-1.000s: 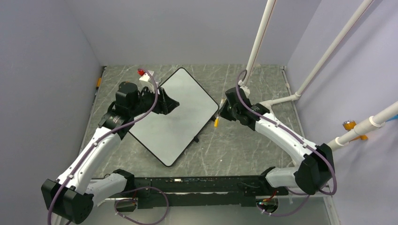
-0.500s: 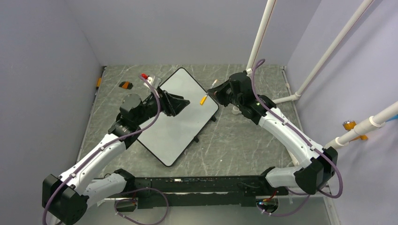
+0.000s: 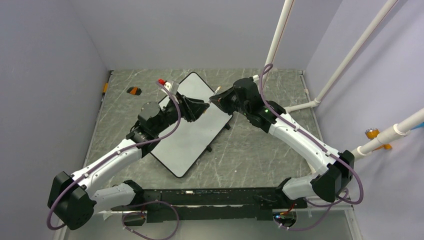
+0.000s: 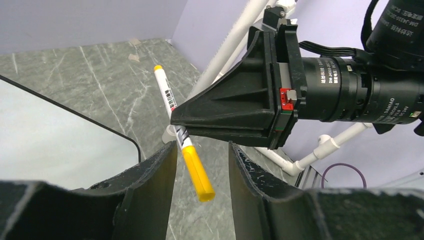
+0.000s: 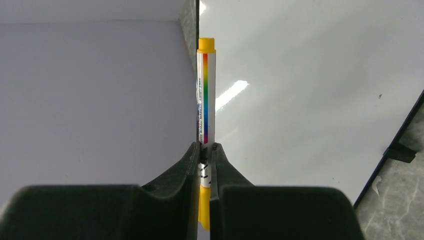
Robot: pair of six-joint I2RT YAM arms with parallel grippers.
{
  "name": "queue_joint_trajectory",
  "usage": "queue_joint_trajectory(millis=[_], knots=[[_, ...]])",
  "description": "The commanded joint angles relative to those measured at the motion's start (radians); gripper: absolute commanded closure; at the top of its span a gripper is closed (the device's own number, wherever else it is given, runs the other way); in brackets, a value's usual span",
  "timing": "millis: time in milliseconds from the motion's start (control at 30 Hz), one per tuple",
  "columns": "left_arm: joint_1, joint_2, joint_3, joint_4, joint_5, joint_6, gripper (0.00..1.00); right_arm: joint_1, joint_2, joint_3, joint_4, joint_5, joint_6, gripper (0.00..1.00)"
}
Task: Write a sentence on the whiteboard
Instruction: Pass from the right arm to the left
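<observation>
Table (image 3: 260,150): a grey, marble-veined slab, matte and flat. It lies under the whiteboard and shows on every side of it.
Whiteboard (image 3: 185,140): a big glossy white rectangle with a thin black frame and rounded corners. It lies flat and turned cornerwise, probably so both arms can reach over it. The surface is bare, with no sentence on it yet.
Right gripper (image 5: 206,148): black plastic, up above the whiteboard's far right edge. Its jaws are pinched tight on the marker's barrel. The barrel looks to be held out level, with the capped end offered across the board to the other arm.
Left gripper (image 4: 201,146): hovers over the whiteboard's far corner, facing its partner. Its blunt, scuffed black fingers (image 4: 150,190) stand apart, one on each side of the cap. There is daylight on both sides, so no grip yet. This looks like the set-up for pulling the cap off, which has to happen before any ink meets the board.
Marker (image 5: 205,100): a slim, smooth white cylinder with a rainbow stripe, printed lettering and a yellow end plug. It is in the air above the whiteboard's far right edge and touches nothing but the right jaws.
Cap (image 4: 196,170): orange-yellow plastic, rounded and slick, seated on the marker. It is a small target, so the squeeze will need to land square.
Small orange-and-black object (image 3: 133,90): on the table, well to the left of the whiteboard's far corner. It is too small to identify.
</observation>
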Motion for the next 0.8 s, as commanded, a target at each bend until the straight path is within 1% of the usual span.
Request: queue_joint_trajectory(millis=[0,167,300,433,533,667,767], knots=[[-0.017,0.004,0.009,0.083,-0.051,-0.020,0.54,-0.002,-0.014,0.049,0.025,0.040,0.037,1.00],[-0.032,0.004,-0.003,0.090,-0.078,-0.024,0.54,-0.002,-0.023,0.045,0.028,0.057,0.054,1.00],[-0.040,0.009,-0.005,0.092,-0.098,-0.034,0.58,-0.002,-0.028,0.039,0.043,0.057,0.063,1.00],[-0.046,0.013,-0.012,0.097,-0.115,-0.044,0.59,-0.003,-0.035,0.030,0.064,0.046,0.070,1.00],[-0.051,0.012,-0.018,0.093,-0.133,-0.044,0.57,-0.003,-0.045,0.020,0.079,0.048,0.071,1.00],[-0.051,0.009,-0.018,0.080,-0.161,-0.037,0.50,-0.003,-0.051,0.021,0.083,0.045,0.068,1.00],[-0.053,0.014,-0.013,0.075,-0.156,-0.040,0.49,-0.003,-0.055,0.013,0.092,0.047,0.070,1.00]])
